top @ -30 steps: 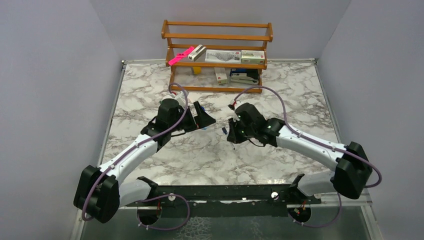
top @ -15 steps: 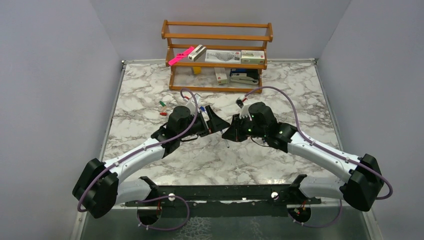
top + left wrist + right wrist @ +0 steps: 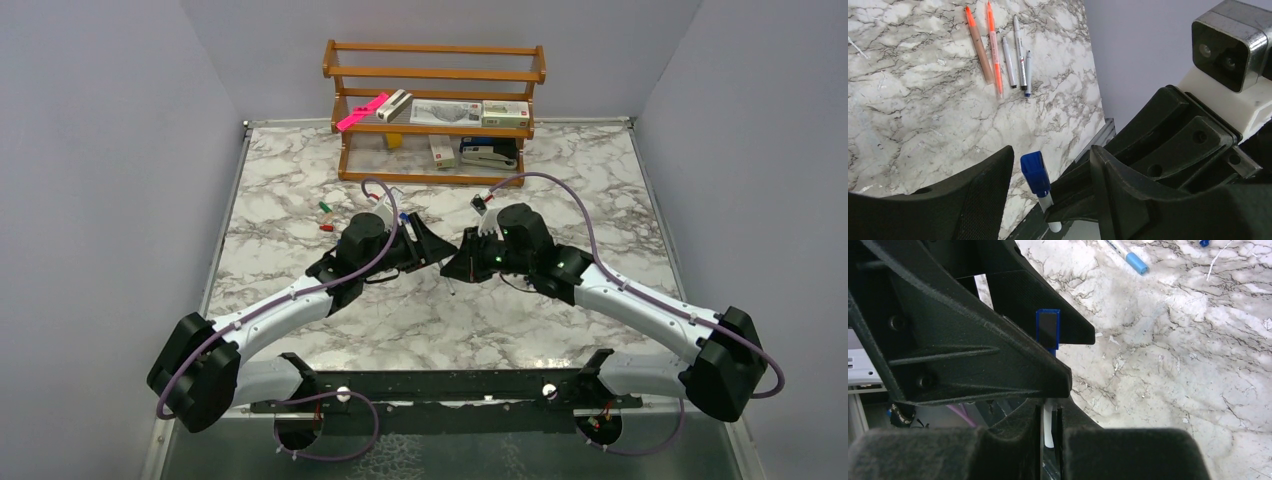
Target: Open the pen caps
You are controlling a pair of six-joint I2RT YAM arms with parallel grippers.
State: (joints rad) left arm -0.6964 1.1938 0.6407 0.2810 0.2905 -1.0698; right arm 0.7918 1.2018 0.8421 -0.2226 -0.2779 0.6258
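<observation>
My right gripper (image 3: 1049, 440) is shut on the white barrel of a pen (image 3: 1048, 422) and holds it in the air. The pen's blue cap (image 3: 1035, 172) is on and points up between the fingers of my left gripper (image 3: 1050, 157). The left gripper is open, its jaws wide apart on either side of the cap, and the cap sits nearer its left finger (image 3: 968, 195). In the top view the two grippers meet over the middle of the table, left (image 3: 432, 247) and right (image 3: 457, 265). The cap also shows in the right wrist view (image 3: 1048, 327).
Several pens (image 3: 1009, 55), orange, white and blue-tipped, lie side by side on the marble. A light-blue-ended pen (image 3: 1130, 257) lies apart. Small green and red caps (image 3: 325, 215) lie left of the arms. A wooden shelf (image 3: 435, 128) holds a pink bar (image 3: 362, 110) and black stapler (image 3: 488, 155).
Both arms have moved toward the middle of the table and brought their grippers together. The blue-capped pen in the right gripper now sits between the left gripper's open fingers.
</observation>
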